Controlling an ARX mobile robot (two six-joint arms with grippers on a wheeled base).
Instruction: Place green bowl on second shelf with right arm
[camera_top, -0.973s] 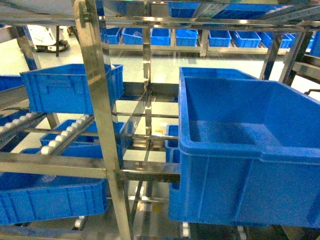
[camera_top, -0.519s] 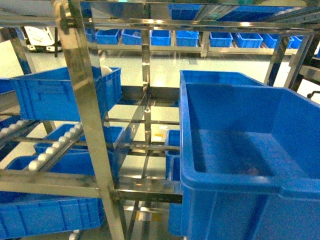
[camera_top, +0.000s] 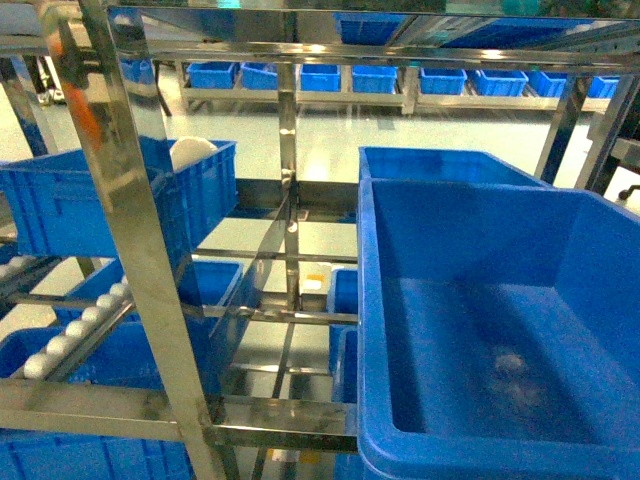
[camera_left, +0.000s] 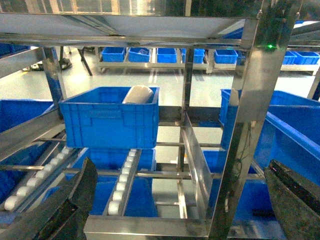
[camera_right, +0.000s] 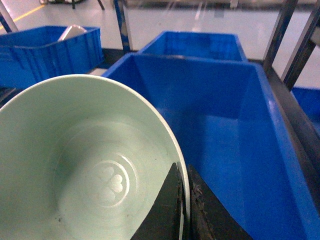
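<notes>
Green bowl (camera_right: 75, 165): pale mint, plain, faint embossed heart-clover mark at centre of the base, few dark specks. Right gripper (camera_right: 184, 210) fingers (camera_right: 167, 210): black, clamped on the bowl rim. Left gripper fingers (camera_left: 60, 210): black. Big tub (camera_top: 490, 320): solid saturated blue, same blue on tub on rollers (camera_left: 107, 117), which has a white round thing (camera_left: 137, 94) in it. Rack (camera_top: 130, 250): shiny bare steel. Rollers (camera_left: 122, 182): white. Floor (camera_top: 320, 135): pale greenish-white, glossy.

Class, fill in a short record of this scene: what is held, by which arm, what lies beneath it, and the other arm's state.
Held item: small pale mint-green bowl
Holder: right pincer, shut on the bowl's rim
Below the bowl: large empty blue plastic tub
Left pincer: open, holding nothing
Surroundings: shiny stainless-steel rack
</notes>
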